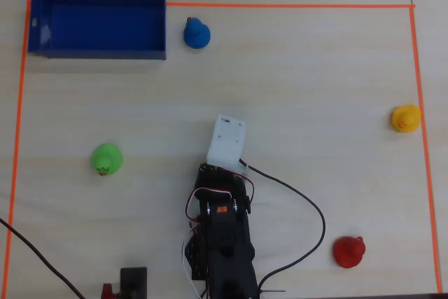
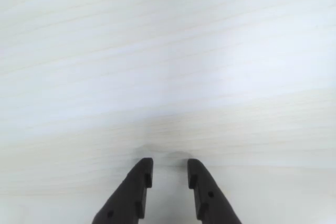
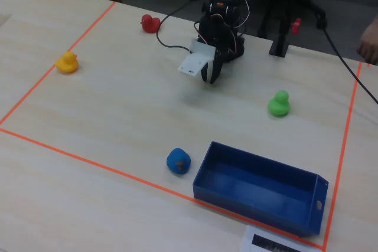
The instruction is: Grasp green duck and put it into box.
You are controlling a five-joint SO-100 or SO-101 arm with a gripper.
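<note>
Hanging low over bare pale-wood worktop (image 2: 168, 66), claw (image 2: 170, 170) pointing down with its two dark fingers (image 2: 137, 187) close together, a narrow gap between the tips and nothing between them. Showing only wood grain ahead of the tips in the wrist view. Carrying a white camera housing (image 1: 227, 139) at the front of the black arm (image 1: 222, 236) in the overhead view, wires looping off to the right.

Sitting nearest the claw, green duck (image 1: 106, 159) resting upright on the worktop, off to the claw's left in the overhead view and well apart from it; appearing to the right of the claw (image 3: 211, 77) in the fixed view, green duck (image 3: 279, 104) standing free with nothing touching it.

Lying farther out, blue duck (image 1: 197, 33) resting ahead of the claw and a little left in the overhead view, just beside the right wall of the box (image 1: 155, 29). Occupying the far left corner of the orange tape outline (image 1: 301, 6), box sitting open-topped and empty, dark blue.

Resting behind and to the right of the claw, red duck (image 1: 348, 251) near the tape's lower right corner. Sitting farthest right, yellow duck (image 1: 405, 117) touching or nearly touching the right tape line.
</note>
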